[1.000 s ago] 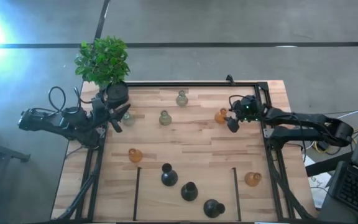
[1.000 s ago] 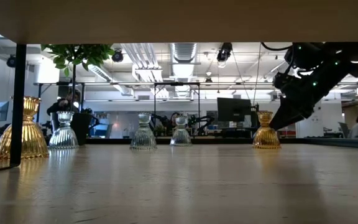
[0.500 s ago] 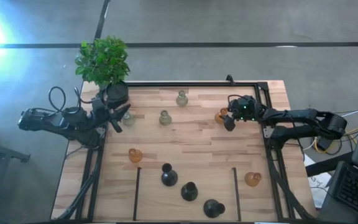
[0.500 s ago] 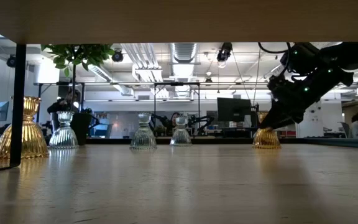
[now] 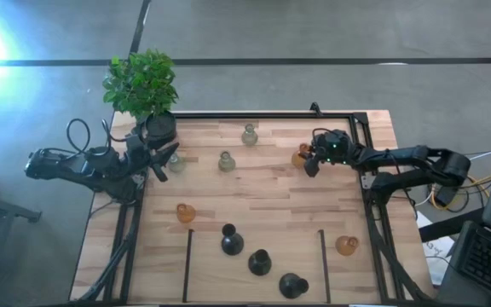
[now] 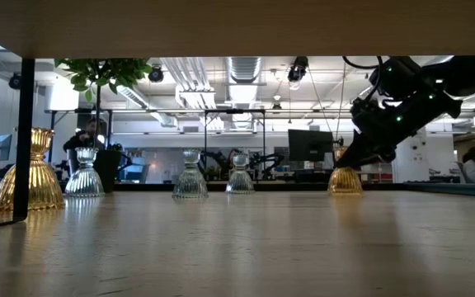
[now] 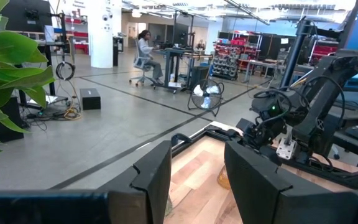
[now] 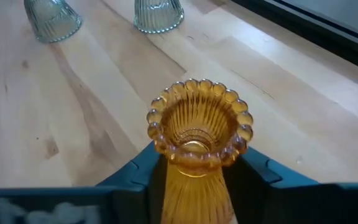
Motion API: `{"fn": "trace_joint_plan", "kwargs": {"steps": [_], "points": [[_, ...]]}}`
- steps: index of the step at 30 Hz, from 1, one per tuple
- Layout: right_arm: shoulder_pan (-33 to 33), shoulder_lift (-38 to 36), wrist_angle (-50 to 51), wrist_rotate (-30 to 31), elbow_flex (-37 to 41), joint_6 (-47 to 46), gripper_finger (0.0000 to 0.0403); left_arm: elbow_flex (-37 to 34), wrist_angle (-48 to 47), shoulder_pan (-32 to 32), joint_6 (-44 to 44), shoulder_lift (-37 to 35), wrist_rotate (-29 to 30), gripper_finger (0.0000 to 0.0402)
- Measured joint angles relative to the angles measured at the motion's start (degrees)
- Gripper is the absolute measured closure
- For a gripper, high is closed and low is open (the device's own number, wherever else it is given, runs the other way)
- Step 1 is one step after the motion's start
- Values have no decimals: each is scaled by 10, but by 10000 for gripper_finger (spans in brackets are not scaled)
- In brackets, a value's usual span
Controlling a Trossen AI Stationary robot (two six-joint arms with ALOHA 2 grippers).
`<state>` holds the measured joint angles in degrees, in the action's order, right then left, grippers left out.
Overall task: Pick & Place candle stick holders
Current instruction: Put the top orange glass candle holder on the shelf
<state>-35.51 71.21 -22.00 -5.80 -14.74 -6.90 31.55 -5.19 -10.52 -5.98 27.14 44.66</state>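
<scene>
An amber candle stick holder (image 5: 299, 157) stands on its base at the table's far right; it also shows in the low view (image 6: 345, 181) and the right wrist view (image 8: 199, 130). My right gripper (image 5: 311, 161) is shut on it. My left gripper (image 5: 165, 158) is open and empty at the table's far left, beside a pale green-grey holder (image 5: 177, 162). Two more pale holders (image 5: 226, 161) (image 5: 249, 134) stand at the far middle. Two amber holders (image 5: 185, 213) (image 5: 346, 246) and three black ones (image 5: 232, 243) (image 5: 259, 262) (image 5: 293, 285) stand nearer. My right gripper has the amber holder's narrow neck (image 8: 194, 180), just below its beaded rim, between its two fingers (image 8: 143, 169). The fingers come slanting down from the table's right side. The holder stands upright with its base (image 6: 345, 190) on the table.
A black pot with a green plant (image 5: 141, 85) stands at the far left corner, close behind my left gripper. Two dark strips (image 5: 187, 264) (image 5: 322, 264) mark off the near middle of the table. A black frame (image 5: 271, 115) runs along the far edge.
My right gripper has moved toward the table's left edge and onto the amber holder, its fingers coming around the neck. The holder has slid a little toward the left, still upright on the table.
</scene>
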Motion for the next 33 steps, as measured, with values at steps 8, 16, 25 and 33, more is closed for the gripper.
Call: {"fn": "trace_joint_plan", "kwargs": {"steps": [8, 16, 25, 33], "points": [[0, -10, 6, -1, 1, 0, 296, 0, 0, 0, 0, 0, 0, 248], [0, -24, 8, -41, 2, -22, 296, 0, 0, 0, 0, 0, 0, 248], [0, -118, 29, -116, 2, -34, 296, 0, 0, 0, 0, 0, 0, 248], [0, -261, 91, -158, -13, -66, 296, 0, 0, 0, 0, 0, 0, 248]]}}
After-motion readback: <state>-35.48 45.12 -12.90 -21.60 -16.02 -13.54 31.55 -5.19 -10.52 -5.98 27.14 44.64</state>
